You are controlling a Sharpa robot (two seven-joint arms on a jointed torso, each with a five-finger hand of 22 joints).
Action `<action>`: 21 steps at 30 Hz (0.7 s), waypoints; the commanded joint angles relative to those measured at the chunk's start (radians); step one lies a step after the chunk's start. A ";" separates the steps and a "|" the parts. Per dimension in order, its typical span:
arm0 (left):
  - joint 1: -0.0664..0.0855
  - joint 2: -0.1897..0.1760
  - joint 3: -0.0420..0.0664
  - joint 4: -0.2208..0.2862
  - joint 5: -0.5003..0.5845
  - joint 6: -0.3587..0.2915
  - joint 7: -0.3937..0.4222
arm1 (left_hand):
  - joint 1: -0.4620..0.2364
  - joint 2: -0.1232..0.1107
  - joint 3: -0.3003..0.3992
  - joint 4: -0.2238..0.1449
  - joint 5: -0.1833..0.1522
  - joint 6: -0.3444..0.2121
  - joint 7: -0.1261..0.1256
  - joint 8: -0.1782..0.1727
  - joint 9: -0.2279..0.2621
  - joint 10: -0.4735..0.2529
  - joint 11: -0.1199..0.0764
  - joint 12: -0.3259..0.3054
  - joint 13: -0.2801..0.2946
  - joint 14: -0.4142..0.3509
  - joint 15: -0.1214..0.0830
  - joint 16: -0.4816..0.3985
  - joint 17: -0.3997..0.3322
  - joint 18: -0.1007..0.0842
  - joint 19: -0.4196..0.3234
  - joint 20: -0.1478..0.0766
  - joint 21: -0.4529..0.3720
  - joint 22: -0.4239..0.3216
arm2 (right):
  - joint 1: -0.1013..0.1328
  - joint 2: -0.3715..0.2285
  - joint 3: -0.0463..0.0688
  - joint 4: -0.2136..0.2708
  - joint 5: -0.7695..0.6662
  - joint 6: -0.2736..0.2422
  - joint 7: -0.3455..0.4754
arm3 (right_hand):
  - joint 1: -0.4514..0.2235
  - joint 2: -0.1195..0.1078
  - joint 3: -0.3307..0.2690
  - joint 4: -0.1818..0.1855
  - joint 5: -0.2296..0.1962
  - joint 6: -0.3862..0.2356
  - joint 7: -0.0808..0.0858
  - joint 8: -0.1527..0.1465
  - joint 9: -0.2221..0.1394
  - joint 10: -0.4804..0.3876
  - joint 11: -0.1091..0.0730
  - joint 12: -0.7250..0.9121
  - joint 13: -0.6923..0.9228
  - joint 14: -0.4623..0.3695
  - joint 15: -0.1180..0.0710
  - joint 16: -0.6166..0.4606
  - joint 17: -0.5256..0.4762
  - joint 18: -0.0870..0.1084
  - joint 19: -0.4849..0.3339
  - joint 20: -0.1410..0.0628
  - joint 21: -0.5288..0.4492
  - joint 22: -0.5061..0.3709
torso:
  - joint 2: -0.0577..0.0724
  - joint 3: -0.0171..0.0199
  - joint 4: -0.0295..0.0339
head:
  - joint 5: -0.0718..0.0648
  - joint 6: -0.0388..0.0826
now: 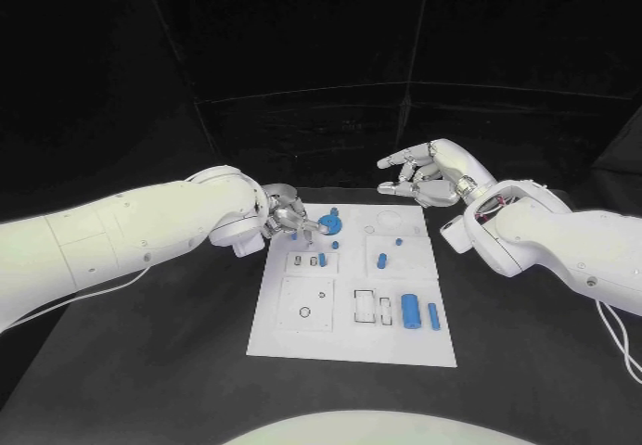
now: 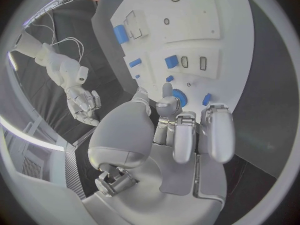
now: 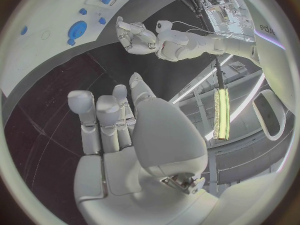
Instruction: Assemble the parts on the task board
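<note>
Left robot hand (image 1: 289,222) curled low; right robot hand (image 1: 426,176) raised, fingers apart

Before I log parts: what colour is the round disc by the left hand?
Blue; the disc shows best in the right wrist view.

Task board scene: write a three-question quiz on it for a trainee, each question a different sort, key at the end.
1. True or false: the right hand is holding a blue part.
2. Multiple choice: where is the left hand? A) at the task board's far left corner, beside the round blue part; B) over the board's near edge; C) off the table.
3. Fill in: the two long blue parts lie near the board's ____ edge, as the head view shows it.

Key: 1 false, it hangs beyond the board's far edge with fingers apart, holding nothing; 2 A; 3 right.
</note>
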 commanded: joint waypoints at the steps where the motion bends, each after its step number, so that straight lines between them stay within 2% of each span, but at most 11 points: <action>1: 0.009 0.034 -0.009 -0.026 -0.081 0.079 -0.125 | -0.003 0.007 -0.015 0.000 -0.003 -0.015 -0.001 0.022 0.025 0.002 -0.003 0.017 0.018 0.107 -0.008 0.003 0.263 -0.009 0.025 -0.003 0.007 0.011 | 0.003 0.008 0.001 -0.008 0.029 -0.007 0.000 | -0.002 -0.001 -0.008 0.000 0.006 -0.003 0.002 0.001 -0.001 -0.008 0.001 -0.006 -0.003 -0.001 -0.003 -0.006 -0.002 0.008 -0.007 0.000 -0.006 -0.003 | -0.001 0.0015 -0.0015 | 0.004 -0.002; 5: 0.013 0.069 -0.015 -0.051 -0.088 0.135 -0.164 | -0.007 0.013 -0.028 0.001 -0.003 -0.025 -0.002 0.041 0.047 0.003 -0.005 0.029 0.032 0.107 -0.008 0.003 0.263 -0.011 0.029 -0.004 0.014 0.025 | 0.003 0.017 0.001 -0.016 0.030 -0.011 -0.019 | -0.004 0.002 -0.009 0.003 0.007 -0.005 0.002 0.001 -0.001 -0.008 0.001 -0.007 -0.006 0.000 -0.003 -0.009 -0.002 0.009 -0.007 0.000 -0.010 -0.006 | 0.000 -0.0004 -0.0047 | 0.008 -0.001; 9: 0.016 0.098 -0.018 -0.078 -0.096 0.184 -0.188 | -0.012 0.025 -0.035 0.001 -0.003 -0.038 -0.002 0.053 0.063 -0.001 -0.004 0.031 0.034 0.107 -0.008 0.003 0.263 -0.013 0.032 -0.004 0.021 0.038 | 0.003 0.022 0.001 -0.020 0.030 -0.014 -0.035 | -0.004 0.003 -0.010 0.004 0.008 -0.005 0.002 0.001 -0.001 -0.008 0.001 -0.008 -0.008 0.000 -0.003 -0.011 -0.003 0.009 -0.008 0.000 -0.012 -0.008 | 0.001 -0.0013 -0.0012 | 0.003 -0.003; 21: 0.016 0.150 -0.021 -0.121 -0.111 0.211 -0.203 | -0.003 0.032 -0.046 -0.002 -0.003 -0.046 -0.005 0.077 0.091 0.004 -0.007 0.048 0.052 0.107 -0.010 0.003 0.263 -0.015 0.035 -0.005 0.027 0.051 | 0.003 0.032 0.001 -0.027 0.030 -0.008 -0.056 | -0.002 0.005 -0.011 0.004 0.013 -0.007 0.002 0.000 -0.001 -0.013 0.001 -0.014 -0.015 0.000 -0.003 -0.017 -0.006 0.010 -0.011 0.000 -0.019 -0.017 | 0.002 -0.0021 -0.0008 | 0.006 -0.012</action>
